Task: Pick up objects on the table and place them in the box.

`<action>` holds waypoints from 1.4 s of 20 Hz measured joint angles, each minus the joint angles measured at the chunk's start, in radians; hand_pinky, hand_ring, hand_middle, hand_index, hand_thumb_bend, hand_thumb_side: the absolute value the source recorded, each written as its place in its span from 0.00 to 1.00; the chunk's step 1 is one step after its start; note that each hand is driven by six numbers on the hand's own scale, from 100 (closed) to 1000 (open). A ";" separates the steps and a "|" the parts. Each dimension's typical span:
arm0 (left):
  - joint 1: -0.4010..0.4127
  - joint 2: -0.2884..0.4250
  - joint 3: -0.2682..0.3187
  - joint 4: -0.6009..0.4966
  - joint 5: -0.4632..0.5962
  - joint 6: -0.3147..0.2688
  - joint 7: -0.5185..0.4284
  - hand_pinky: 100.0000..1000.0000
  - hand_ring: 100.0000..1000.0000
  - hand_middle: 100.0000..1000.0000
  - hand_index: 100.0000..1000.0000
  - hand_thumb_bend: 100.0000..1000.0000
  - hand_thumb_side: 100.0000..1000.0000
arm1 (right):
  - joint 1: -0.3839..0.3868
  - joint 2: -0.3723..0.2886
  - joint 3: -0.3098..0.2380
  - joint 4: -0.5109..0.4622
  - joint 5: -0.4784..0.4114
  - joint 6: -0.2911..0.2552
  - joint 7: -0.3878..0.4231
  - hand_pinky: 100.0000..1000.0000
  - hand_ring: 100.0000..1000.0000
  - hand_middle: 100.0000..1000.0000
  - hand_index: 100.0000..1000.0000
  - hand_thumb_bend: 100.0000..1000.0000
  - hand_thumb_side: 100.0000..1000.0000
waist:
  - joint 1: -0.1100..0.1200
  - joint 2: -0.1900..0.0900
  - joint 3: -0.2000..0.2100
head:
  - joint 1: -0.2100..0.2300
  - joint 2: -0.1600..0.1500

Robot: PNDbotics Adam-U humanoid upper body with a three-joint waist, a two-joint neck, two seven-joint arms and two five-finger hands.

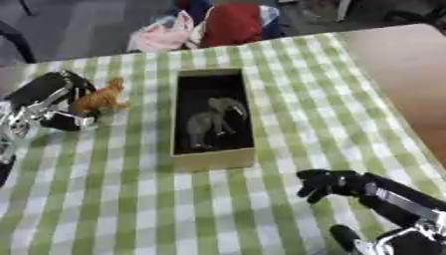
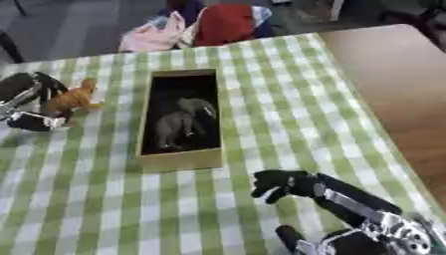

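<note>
An open cardboard box (image 1: 214, 159) with a dark inside stands in the middle of the green checked cloth. A grey toy elephant (image 1: 214, 119) lies inside it. To the left of the box, my left hand (image 1: 54, 102) is curled round an orange toy animal (image 1: 99, 99), which sticks out toward the box, a little above the cloth. My right hand (image 1: 329, 184) hovers low at the lower right, fingers open, holding nothing.
Bare brown table (image 1: 400, 74) shows right of the cloth. Red, pink and blue bundles (image 1: 209, 25) lie beyond the far edge. Open cloth lies in front of the box and to its right.
</note>
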 measured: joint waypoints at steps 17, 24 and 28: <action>-0.142 -0.099 -0.062 -0.102 0.089 -0.029 -0.089 0.54 0.34 0.33 0.57 0.00 0.10 | -0.026 0.000 0.023 0.001 -0.005 0.004 0.033 0.74 1.00 0.76 0.92 0.01 0.32 | 0.032 0.003 -0.094 | 0.039 -0.025; -0.154 -0.131 -0.075 -0.101 0.077 -0.045 -0.091 0.55 0.35 0.33 0.57 0.00 0.10 | -0.044 0.000 0.033 0.007 -0.005 0.005 0.051 0.74 1.00 0.76 0.93 0.01 0.33 | 0.049 0.022 -0.134 | 0.045 -0.039; -0.155 -0.146 -0.083 -0.096 0.061 -0.054 -0.103 0.55 0.36 0.34 0.58 0.00 0.10 | -0.052 0.001 0.037 0.008 -0.004 0.004 0.057 0.74 1.00 0.76 0.93 0.01 0.33 | 0.055 0.033 -0.153 | 0.046 -0.045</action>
